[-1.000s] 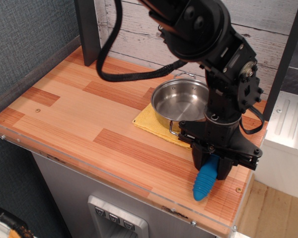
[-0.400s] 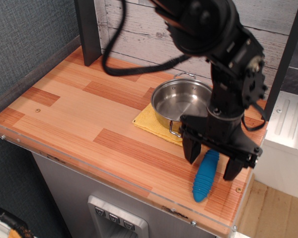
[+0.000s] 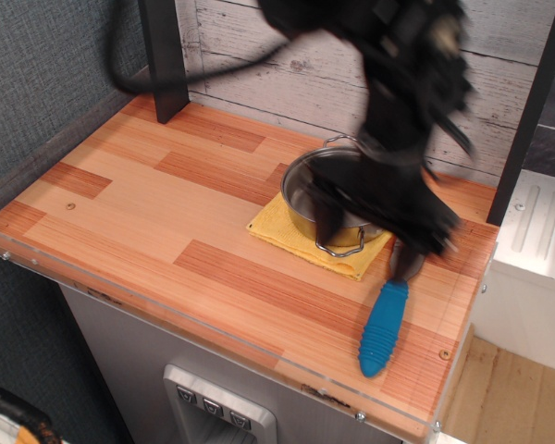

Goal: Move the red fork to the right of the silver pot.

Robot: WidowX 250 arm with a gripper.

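Tabletop (image 3: 166,222): wood-grain laminate, with a clear guard along the front edge. I note no change on its left half across the last second.

Cloth (image 3: 282,236): yellow, lying flat under the pot, with its front corner showing toward the fork. It is unmoved.

Pot (image 3: 338,199): shiny steel, sitting on the cloth, with its front loop handle visible. My arm now blurs across part of its rim and bowl, where a second ago the bowl was mostly clear.

Claw (image 3: 365,231): a second ago I had it clamped on the fork's upper end; shortly after, it stood spread wide on either side of the fork. It has now lifted up and back, smeared by motion over the pot's front. It holds nothing, since the fork lies alone below it. One dark finger still hangs close above the fork's upper end. I judge it open, though blur hides how wide.

Fork (image 3: 381,324): bright blue, ribbed, lying flat on the tabletop at the front right, just beside the cloth's corner, rounded tip toward the front edge. It keeps the same spot and slant as when I let go.

Status: the fork rests right of and forward of the pot. I judge the placement made and only the retreat remains.
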